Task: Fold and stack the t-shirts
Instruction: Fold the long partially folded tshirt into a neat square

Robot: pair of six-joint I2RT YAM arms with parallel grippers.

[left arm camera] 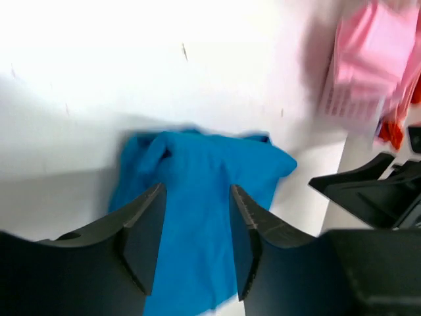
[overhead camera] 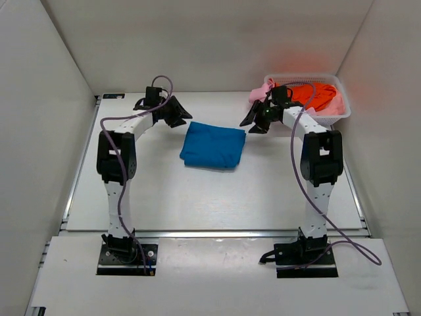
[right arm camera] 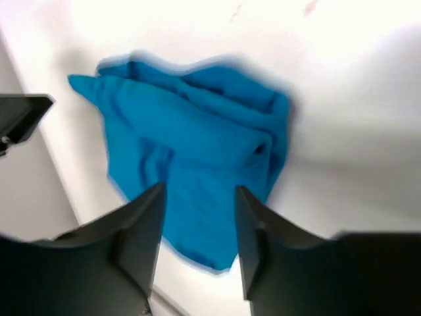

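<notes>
Item 1, blue t-shirt (overhead camera: 212,146): lies flat on the surface (overhead camera: 197,197) as a compact, roughly rectangular bundle. It sits in the far half, about midway between the left and right edges. Creases and overlapping layers show in both wrist views (left arm camera: 197,224) (right arm camera: 191,145). Nothing is resting on it.

Item 2, left gripper (overhead camera: 176,113): raised near the shirt's far left corner and apart from the cloth. In its wrist view the gripper (left arm camera: 196,191) is released, fingers spread, the blue cloth visible below through the gap. Nothing is held.

Item 3, right gripper (overhead camera: 253,118): raised just beside the shirt's far right corner, between the shirt and the basket (overhead camera: 342,108). In its wrist view the gripper (right arm camera: 199,191) is likewise released, fingers apart over the blue cloth, holding nothing.

Item 4, basket: white mesh, standing at the far right corner of the surface. It holds an orange t-shirt (overhead camera: 314,94), heaped and unfolded. A pink t-shirt (overhead camera: 262,90) hangs over the rim on the left side. The left wrist view shows the pink cloth (left arm camera: 368,52) blurred; no detail can be read there.
</notes>
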